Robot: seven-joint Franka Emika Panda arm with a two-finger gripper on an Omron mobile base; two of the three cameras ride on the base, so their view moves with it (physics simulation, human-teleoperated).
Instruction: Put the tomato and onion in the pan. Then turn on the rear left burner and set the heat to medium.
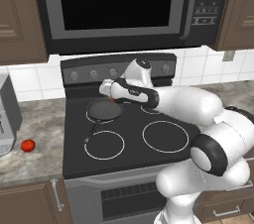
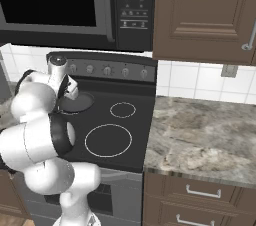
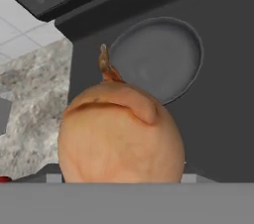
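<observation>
My gripper point(image 1: 110, 94) hangs over the back of the stovetop, just right of the pan, shut on the onion point(image 3: 121, 139). The onion is a tan-orange ball with a dry stem, large in the hand view and hiding the fingertips; a sliver of it point(image 1: 116, 100) shows under the hand. The black pan point(image 1: 104, 110) sits with nothing in it on the rear left burner point(image 1: 87, 113), its thin handle pointing toward the front. In the hand view the pan point(image 3: 158, 59) lies beyond the onion. The bright red tomato point(image 1: 28, 145) rests on the counter left of the stove.
A row of knobs point(image 1: 93, 74) runs along the stove's back panel. Two larger white rings point(image 1: 104, 144) point(image 1: 165, 136) mark the front burners. A microwave point(image 1: 114, 0) hangs overhead. A grey appliance point(image 1: 6, 114) stands at the far left. Marbled counter point(image 2: 200, 125) lies to the right.
</observation>
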